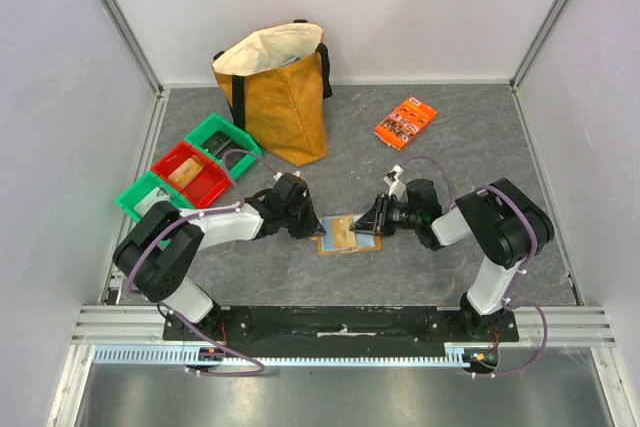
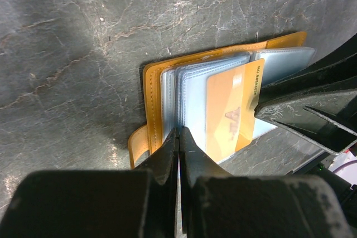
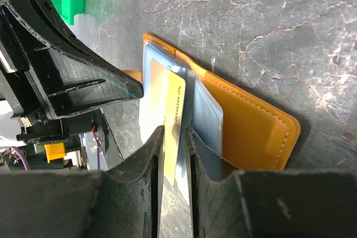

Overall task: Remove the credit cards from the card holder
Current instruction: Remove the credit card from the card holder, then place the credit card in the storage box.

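One yellow card [image 3: 172,101] protrudes from the card holder [image 1: 345,237], frame centre. Left gripper [image 2: 178,133] clamps its pocket edge; right gripper [image 3: 175,135] straddles the card, jaws slack. Risk: a shallow bite slips off, or the holder lifts too.

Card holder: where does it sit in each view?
Top external: card holder just below picture centre.
Left wrist: centre to right, lying open, tan cover leftmost.
Right wrist: centre to lower right, tan cover rightmost.
Shared landmark: yellow card in its clear pockets.
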Controlling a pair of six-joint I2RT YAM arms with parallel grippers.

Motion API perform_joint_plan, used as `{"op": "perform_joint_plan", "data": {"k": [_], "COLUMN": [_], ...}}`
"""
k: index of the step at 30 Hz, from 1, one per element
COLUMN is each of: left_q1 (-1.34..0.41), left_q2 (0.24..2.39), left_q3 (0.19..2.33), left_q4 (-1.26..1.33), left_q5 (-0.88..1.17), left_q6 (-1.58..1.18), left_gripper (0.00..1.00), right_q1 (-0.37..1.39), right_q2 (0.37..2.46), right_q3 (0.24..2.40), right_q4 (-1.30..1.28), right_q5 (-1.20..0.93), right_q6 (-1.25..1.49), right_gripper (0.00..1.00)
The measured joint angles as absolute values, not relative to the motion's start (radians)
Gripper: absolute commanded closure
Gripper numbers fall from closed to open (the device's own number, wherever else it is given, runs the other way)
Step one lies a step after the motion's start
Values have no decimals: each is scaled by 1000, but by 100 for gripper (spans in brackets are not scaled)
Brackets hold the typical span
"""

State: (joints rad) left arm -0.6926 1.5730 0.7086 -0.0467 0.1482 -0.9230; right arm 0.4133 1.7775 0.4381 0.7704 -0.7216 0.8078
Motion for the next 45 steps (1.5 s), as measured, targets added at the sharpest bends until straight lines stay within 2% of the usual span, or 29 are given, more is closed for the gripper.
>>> {"op": "perform_joint_plan", "data": {"k": [3,5,7,10,16,24,27,30,33,35,38,44,45], "left_q1": [-692,-692,-692,-692,-690,-690,-690,-690,-691,-690,-690,-681,-680], "left_q2": [1573,1573,1573,1573,1573,1576,1574,1562,1524,1470,1373,1140,1112], "left_q3": [708,707,707,704,693,692,690,684,680,680,683,731,743], "left_q4": [-46,-45,-45,-39,-16,-3,-1,-9,-46,-88,-130,-171,-175], "left_q5": [149,149,149,150,159,160,160,152,131,106,75,52,56], "left_q6": [-923,-923,-923,-923,-924,-923,-923,-918,-898,-870,-826,-665,-636], "left_gripper": [98,98,98,98,98,98,89,69,43,32,22,18,12], "right_q1": [419,426,432,435,410,324,315,312,312,312,312,327,335], "right_q2": [1788,1800,1814,1830,1806,1664,1589,1505,1401,1330,1237,1094,1078], "right_q3": [445,453,462,466,463,442,442,444,458,479,523,625,640], "right_q4": [773,777,783,798,772,590,498,395,286,219,143,43,31], "right_q5": [-724,-727,-728,-730,-735,-707,-663,-621,-588,-576,-569,-582,-591], "right_q6": [813,816,818,827,816,738,696,654,612,590,558,496,488], "right_gripper": [73,77,90,100,100,100,100,100,100,100,100,100,100]}}
